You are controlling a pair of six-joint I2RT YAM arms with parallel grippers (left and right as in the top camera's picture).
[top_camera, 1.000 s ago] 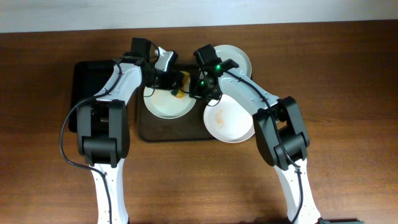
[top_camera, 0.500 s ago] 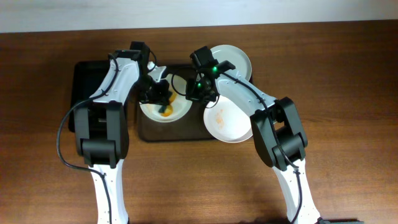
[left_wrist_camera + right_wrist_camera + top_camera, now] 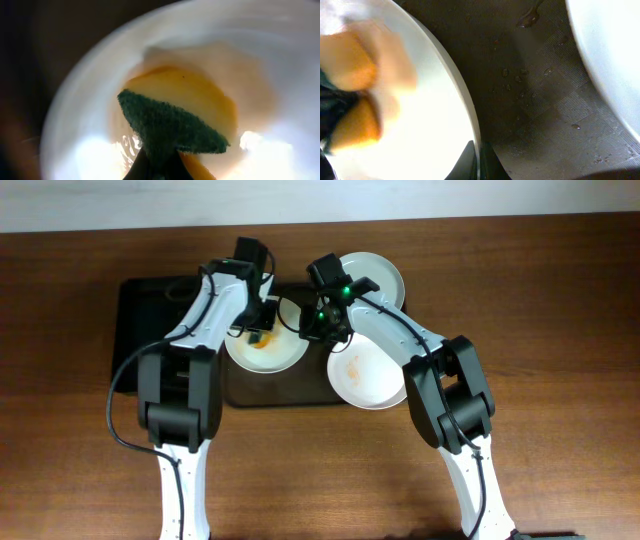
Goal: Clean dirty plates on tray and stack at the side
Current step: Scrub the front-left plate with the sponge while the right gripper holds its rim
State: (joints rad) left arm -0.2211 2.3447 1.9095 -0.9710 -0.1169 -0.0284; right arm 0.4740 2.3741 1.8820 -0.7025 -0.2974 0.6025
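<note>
Your arms pair white links with bulky black joints. A black cable [image 3: 109,395] loops along the left arm [image 3: 205,310]; green lights [image 3: 345,288] glow at the right wrist [image 3: 335,298].

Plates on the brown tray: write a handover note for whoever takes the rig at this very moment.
Left hand: shut on the sponge, pressed into the left plate.
Right hand: shut on that plate's rim.
Tray: holds the left plate. The smeared plate overhangs its front edge, and the rear plate sits at its back right.
Done: nothing stacked at the side.
Left: scrub off the left plate's orange residue, clean the smeared plate, check the rear plate, stack all three.
</note>
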